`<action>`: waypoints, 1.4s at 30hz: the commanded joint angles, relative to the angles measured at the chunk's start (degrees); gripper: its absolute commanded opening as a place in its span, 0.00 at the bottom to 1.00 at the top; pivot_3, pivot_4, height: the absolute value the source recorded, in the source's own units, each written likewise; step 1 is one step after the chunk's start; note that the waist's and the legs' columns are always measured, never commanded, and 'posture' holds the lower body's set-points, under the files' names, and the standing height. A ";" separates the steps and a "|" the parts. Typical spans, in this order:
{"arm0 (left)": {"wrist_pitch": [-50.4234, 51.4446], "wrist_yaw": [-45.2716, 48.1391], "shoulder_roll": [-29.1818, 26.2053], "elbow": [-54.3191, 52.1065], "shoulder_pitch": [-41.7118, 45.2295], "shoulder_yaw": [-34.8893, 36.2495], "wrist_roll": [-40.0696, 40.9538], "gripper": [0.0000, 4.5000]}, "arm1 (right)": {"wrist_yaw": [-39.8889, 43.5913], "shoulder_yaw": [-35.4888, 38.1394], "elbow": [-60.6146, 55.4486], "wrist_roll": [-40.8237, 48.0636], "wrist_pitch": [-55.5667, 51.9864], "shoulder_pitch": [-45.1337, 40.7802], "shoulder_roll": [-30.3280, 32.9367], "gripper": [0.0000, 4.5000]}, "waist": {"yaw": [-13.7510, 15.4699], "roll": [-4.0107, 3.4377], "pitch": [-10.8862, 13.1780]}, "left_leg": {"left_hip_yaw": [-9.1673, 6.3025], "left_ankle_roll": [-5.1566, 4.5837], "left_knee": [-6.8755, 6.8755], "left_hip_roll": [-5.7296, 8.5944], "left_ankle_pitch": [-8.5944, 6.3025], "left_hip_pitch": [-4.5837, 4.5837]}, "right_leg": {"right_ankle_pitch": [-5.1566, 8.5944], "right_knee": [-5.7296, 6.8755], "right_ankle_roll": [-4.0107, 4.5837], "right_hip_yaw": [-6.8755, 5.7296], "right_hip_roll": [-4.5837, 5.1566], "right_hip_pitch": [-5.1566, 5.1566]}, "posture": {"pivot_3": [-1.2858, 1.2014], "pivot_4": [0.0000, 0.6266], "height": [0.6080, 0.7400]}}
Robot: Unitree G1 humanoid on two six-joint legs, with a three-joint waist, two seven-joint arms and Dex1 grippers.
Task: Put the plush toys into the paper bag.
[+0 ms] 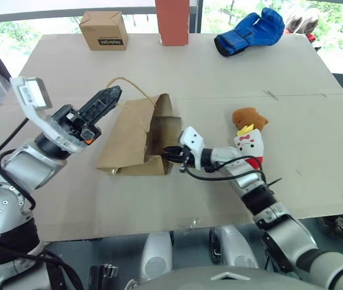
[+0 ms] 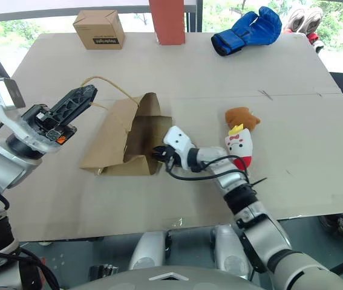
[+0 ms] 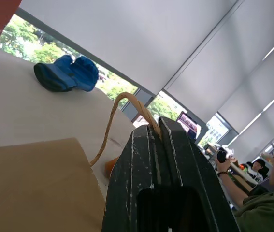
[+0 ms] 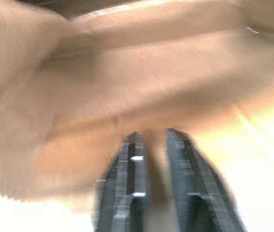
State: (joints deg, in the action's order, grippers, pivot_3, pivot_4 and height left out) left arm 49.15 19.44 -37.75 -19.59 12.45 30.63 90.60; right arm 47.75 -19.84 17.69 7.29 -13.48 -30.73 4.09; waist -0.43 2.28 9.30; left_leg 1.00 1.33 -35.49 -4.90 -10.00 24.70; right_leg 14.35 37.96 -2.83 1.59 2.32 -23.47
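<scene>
Left gripper (image 1: pixel 112 93) is clamped on the handle (image 1: pixel 130 84) of the bag (image 1: pixel 136 141). Right gripper (image 1: pixel 170 152), fingers closed on the paper edge, is at the bag mouth. Toys (image 1: pixel 248 134) lie behind its wrist.

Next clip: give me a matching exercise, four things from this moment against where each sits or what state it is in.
Things:
1. paper bag
2. white plush toy
3. blue boxing glove
4. left gripper

States:
A. far edge of the table
B. shut on a loop handle
C. lying on its side, mouth toward the right gripper
D. beside the brown plush toy

Pairs: 1-C, 2-D, 3-A, 4-B
</scene>
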 commanded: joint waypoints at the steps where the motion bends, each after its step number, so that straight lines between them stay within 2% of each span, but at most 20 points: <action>1: -1.62 0.24 1.35 -1.82 1.71 -1.97 1.76 0.00 | -1.39 6.37 -18.81 6.55 -9.13 2.32 3.45 0.48 | -0.01 -0.05 0.03 | 0.00 0.00 0.00 0.00 0.00 0.01 | 0.00 0.00 0.00 0.00 -0.01 -0.02 | 0.52 0.24 1.00; 5: -2.30 1.73 3.30 -1.81 2.32 -5.05 -0.69 0.00 | -8.94 12.77 -37.49 7.49 -18.84 6.40 8.86 0.97 | -0.11 -0.07 0.05 | 0.01 0.00 0.03 0.00 0.00 0.04 | -0.01 0.00 -0.02 0.01 -0.02 -0.06 | 0.52 0.24 1.00; 9: -3.29 2.43 4.55 -1.36 2.74 -6.35 -1.97 0.00 | -13.16 17.27 -47.70 8.12 -27.60 10.04 14.41 0.99 | -0.13 -0.06 0.04 | 0.01 0.00 0.09 -0.01 0.00 0.02 | 0.01 -0.01 0.00 0.01 -0.04 -0.08 | 0.52 0.24 1.00; 11: -3.73 2.90 5.30 -1.02 2.93 -6.90 -2.56 0.00 | -16.16 18.04 -50.74 3.01 -32.66 14.35 21.31 0.99 | 0.02 -0.06 0.04 | 0.02 0.00 0.09 0.00 0.00 0.05 | 0.01 -0.06 0.01 0.02 -0.04 -0.08 | 0.52 0.24 1.00; 13: -3.96 3.39 6.03 -0.60 3.25 -7.53 -3.35 0.00 | -19.74 19.41 -49.68 1.58 -40.88 17.88 24.18 0.99 | 0.39 -0.01 0.02 | 0.06 0.00 0.09 0.04 0.00 0.06 | 0.02 -0.13 0.02 0.05 0.00 -0.08 | 0.52 0.24 1.00; 15: -3.97 3.94 6.31 -0.28 3.79 -8.08 -3.90 0.00 | -21.91 17.68 -46.46 -0.16 -43.03 19.58 25.64 0.99 | 0.36 -0.01 0.01 | 0.13 0.00 0.06 0.05 0.00 0.05 | 0.02 -0.17 0.02 0.12 0.02 -0.07 | 0.52 0.24 1.00; 18: -4.14 5.05 5.87 0.30 4.88 -8.97 -5.44 0.00 | -23.28 14.98 -43.80 -2.31 -41.42 20.19 26.42 0.82 | -0.26 -0.01 0.01 | 0.15 -0.01 0.05 0.06 0.00 -0.01 | 0.01 -0.15 0.02 0.21 0.01 -0.08 | 0.52 0.24 1.00; 24: -3.98 6.87 5.16 0.38 5.76 -9.65 -8.11 0.00 | -24.65 16.69 -46.10 -1.34 -38.14 20.56 24.66 0.19 | -0.23 0.00 0.01 | 0.10 -0.02 0.05 0.07 0.00 0.03 | 0.02 -0.19 0.00 0.26 -0.05 -0.08 | 0.52 0.24 1.00; 26: -3.44 6.78 5.30 0.47 5.71 -9.59 -7.27 0.00 | -23.59 18.53 -47.67 0.30 -34.35 21.28 23.99 0.03 | -0.22 0.01 0.01 | 0.10 -0.02 0.06 0.08 0.00 0.04 | 0.02 -0.20 -0.01 0.27 -0.05 -0.08 | 0.52 0.24 1.00; 28: -2.66 6.94 5.28 0.24 5.81 -9.55 -5.21 0.00 | -19.04 23.20 -52.93 10.12 -31.83 18.87 20.17 0.00 | -0.21 -0.02 0.08 | 0.10 -0.02 0.06 0.08 0.00 0.05 | 0.02 -0.20 -0.01 0.27 -0.05 -0.09 | 0.52 0.24 1.00; 31: -1.36 8.17 4.59 0.66 6.09 -9.88 -4.01 0.00 | -15.82 21.98 -53.46 15.74 -31.77 10.14 17.51 0.00 | -0.94 -0.12 0.15 | 0.09 -0.02 0.07 0.05 0.00 0.02 | 0.03 -0.15 -0.06 0.37 -0.15 -0.12 | 0.52 0.24 1.00; 36: -0.94 8.70 4.82 1.24 7.58 -10.84 -4.29 0.00 | -14.26 10.38 -39.24 11.72 -28.59 -3.43 12.87 0.00 | -1.04 -0.06 0.11 | -0.07 -0.03 0.08 0.03 0.00 -0.04 | 0.02 -0.08 -0.01 0.48 -0.36 -0.10 | 0.52 0.24 1.00; 39: -1.80 9.21 5.46 1.55 9.16 -11.71 -6.18 0.00 | -10.08 2.33 -30.90 7.62 -24.30 -6.72 13.26 0.00 | -0.34 -0.06 0.12 | -0.06 -0.03 0.09 0.04 -0.01 0.08 | 0.01 -0.17 0.01 0.51 -0.35 -0.11 | 0.52 0.24 1.00; 42: -2.70 8.92 6.65 1.34 10.61 -12.47 -7.65 0.00 | -7.70 -0.86 -21.65 7.41 -22.27 -8.62 9.70 0.00 | -0.23 -0.05 0.13 | -0.03 -0.04 0.12 0.12 -0.01 0.16 | 0.00 -0.27 -0.01 0.65 -0.35 -0.12 | 0.52 0.24 1.00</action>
State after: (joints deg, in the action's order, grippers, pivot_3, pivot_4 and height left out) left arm 47.62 27.76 -31.53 -16.99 21.93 18.53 83.29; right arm 38.50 -20.34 -6.14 14.44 -37.42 -37.60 15.10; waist -0.66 2.22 9.42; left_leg 0.98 1.29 -35.37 -4.78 -10.01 24.85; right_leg 14.35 37.69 -2.84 2.27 1.97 -23.59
